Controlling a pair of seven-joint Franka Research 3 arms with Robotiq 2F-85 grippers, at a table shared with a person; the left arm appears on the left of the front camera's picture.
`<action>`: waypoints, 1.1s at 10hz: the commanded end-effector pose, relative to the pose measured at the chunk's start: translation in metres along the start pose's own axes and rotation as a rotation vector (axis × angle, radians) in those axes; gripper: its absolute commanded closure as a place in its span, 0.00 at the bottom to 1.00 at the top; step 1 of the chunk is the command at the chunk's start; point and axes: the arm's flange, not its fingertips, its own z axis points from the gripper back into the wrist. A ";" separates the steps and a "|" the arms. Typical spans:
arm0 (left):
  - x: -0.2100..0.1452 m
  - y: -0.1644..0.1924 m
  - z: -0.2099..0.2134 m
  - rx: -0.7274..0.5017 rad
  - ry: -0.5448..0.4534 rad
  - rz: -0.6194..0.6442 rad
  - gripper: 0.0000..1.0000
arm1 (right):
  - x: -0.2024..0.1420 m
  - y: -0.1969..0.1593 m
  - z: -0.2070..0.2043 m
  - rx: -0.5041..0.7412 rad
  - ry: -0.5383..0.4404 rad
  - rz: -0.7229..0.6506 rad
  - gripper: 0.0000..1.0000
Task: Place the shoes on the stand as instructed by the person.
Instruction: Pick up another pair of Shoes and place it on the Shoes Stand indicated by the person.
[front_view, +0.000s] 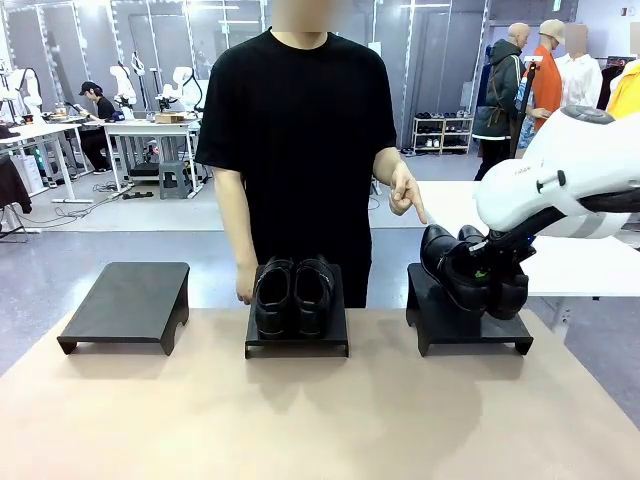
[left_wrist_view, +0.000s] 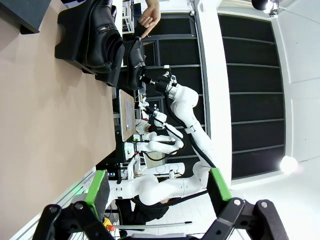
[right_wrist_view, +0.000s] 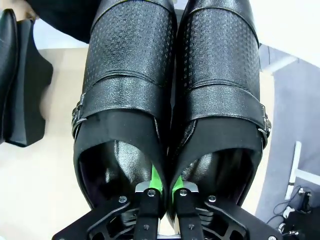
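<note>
Right jaws clenched on a pair of shoes (right_wrist_view: 170, 100) over the right stand (front_view: 470, 325); left jaws released

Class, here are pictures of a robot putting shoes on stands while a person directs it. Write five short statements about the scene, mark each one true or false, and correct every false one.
1. The right gripper is shut on a pair of shoes. True.
2. That pair sits flat on the left stand. False: it is tilted at the right stand, and the left stand is bare.
3. The person's hand points a finger down toward the right stand. True.
4. The middle stand holds no shoes. False: a second pair rests on it.
5. The left gripper is shut on a shoe. False: it is open and holds nothing.
</note>
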 end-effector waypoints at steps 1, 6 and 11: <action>-0.005 -0.001 0.001 -0.007 0.010 -0.010 0.00 | 0.014 0.002 -0.006 -0.040 -0.034 -0.043 0.93; -0.005 -0.001 0.001 -0.007 0.010 -0.010 0.00 | 0.024 0.005 -0.040 -0.083 -0.033 -0.075 0.93; -0.005 -0.001 0.001 -0.007 0.010 -0.010 0.00 | 0.029 0.013 -0.057 -0.106 -0.019 -0.095 0.93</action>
